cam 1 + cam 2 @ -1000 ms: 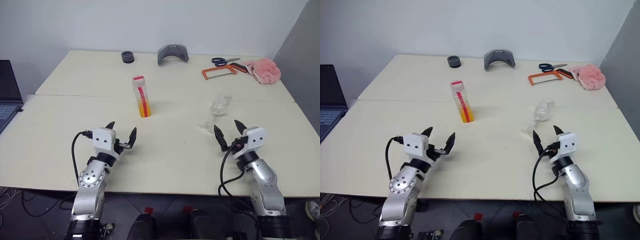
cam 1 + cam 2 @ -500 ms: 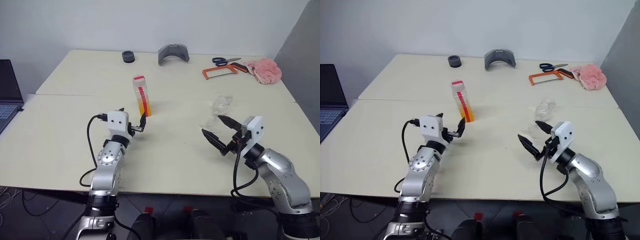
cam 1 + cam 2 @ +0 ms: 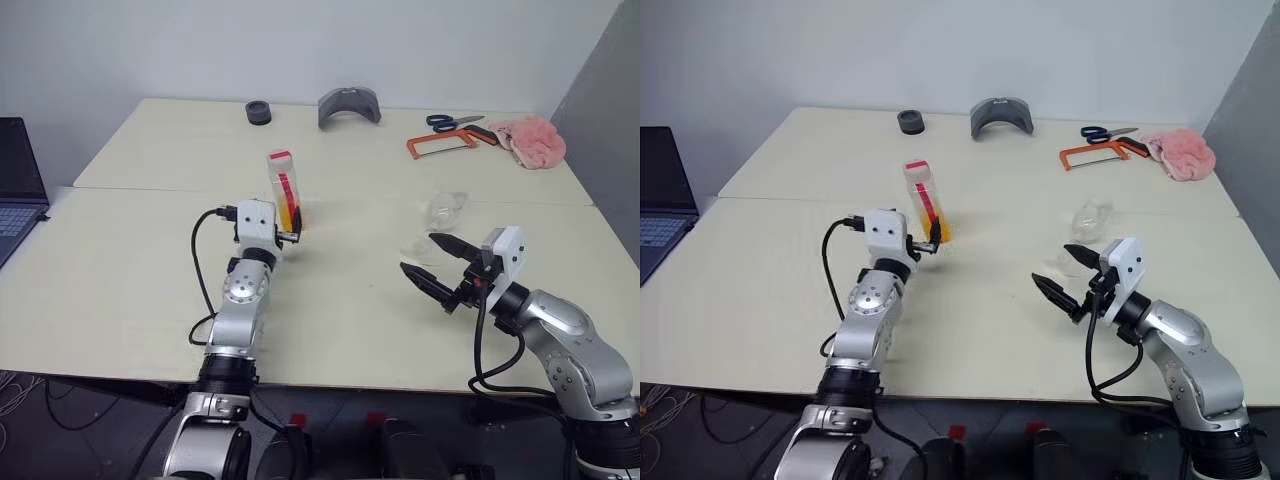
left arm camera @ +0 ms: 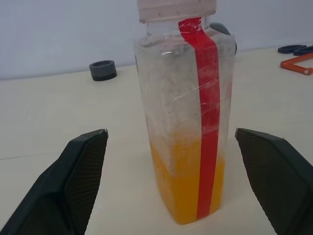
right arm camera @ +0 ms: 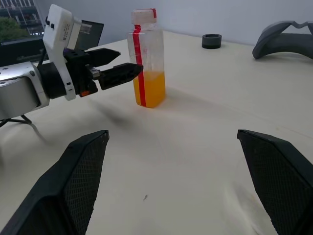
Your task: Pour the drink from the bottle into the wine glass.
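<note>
- At the far edge of the table (image 3: 130, 290) we see a black ring (image 3: 258, 112), a grey curved piece (image 3: 349, 105), blue-handled scissors (image 3: 452, 122), an orange-framed saw (image 3: 440, 146) and a pink cloth (image 3: 530, 138); a laptop (image 3: 15, 185) sits off the table's left side.
- None of these stands between our pincers and the task's things.
- The bottle (image 3: 284, 191) stands upright near the table's middle, long axis vertical, cap on top, red strip facing us; the drink (image 4: 188, 181) fills only its lower part.
- Our left pincer (image 3: 289, 234) is spread wide just in front of the bottle's base, fingers either side, not gripping.
- The wine glass (image 3: 440, 218) lies tipped on its side to the right, stem end nearer us.
- Our right pincer (image 3: 436, 264) hangs spread wide and empty, just before the glass.
</note>
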{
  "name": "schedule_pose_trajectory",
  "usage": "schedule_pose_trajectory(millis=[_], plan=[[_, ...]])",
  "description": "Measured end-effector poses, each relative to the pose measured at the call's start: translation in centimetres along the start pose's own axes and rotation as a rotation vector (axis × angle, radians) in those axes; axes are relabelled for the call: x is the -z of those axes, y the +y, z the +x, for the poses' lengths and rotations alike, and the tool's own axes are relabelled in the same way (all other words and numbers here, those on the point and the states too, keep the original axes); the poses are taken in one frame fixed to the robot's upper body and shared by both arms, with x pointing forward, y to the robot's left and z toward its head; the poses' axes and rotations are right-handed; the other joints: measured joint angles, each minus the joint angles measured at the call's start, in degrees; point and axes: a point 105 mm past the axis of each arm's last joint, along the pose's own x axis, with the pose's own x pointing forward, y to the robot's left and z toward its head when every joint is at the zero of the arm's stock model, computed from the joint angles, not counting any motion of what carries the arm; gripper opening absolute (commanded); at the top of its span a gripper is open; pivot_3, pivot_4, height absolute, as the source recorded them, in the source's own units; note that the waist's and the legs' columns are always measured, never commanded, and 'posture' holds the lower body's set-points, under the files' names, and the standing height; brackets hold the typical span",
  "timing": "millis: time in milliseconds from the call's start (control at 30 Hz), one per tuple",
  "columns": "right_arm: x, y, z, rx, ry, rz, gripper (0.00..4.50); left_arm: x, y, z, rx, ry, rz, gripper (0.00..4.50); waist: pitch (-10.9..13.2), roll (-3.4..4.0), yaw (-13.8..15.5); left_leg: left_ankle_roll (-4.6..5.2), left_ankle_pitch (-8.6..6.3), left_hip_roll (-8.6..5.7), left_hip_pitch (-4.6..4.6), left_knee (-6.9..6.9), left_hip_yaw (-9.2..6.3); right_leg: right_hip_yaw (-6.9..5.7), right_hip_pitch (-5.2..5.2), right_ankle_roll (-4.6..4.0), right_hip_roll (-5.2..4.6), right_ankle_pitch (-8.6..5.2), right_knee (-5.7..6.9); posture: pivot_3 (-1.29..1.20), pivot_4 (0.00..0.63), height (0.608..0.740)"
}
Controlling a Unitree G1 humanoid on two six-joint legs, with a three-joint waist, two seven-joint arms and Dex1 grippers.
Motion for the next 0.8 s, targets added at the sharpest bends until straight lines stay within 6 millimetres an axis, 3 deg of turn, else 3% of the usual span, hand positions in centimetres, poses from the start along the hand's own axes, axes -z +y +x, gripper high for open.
schedule_pose_trajectory(millis=[400,800], plan=[[-2.3,1.9,0.3,-0.175,-0.002,-0.055,4.50,-0.9,-1.0,1.5,-0.024,-0.011,-0.005,4.48,0.0,-0.04,0.0,0.00,0.00,-0.04,-0.02,0.00,0.01,-0.02,-0.01,0.01,0.01,0.00,-0.01,0.00,0.150,0.740],[-2.2,2.4,0.6,-0.204,0.003,-0.053,4.50,-2.3,-0.3,3.1,-0.111,-0.027,0.014,4.48,0.0,-0.06,0.0,-0.01,0.00,-0.04,-0.03,0.01,0.00,-0.02,-0.01,0.01,-0.01,0.00,-0.01,0.00,0.150,0.740]])
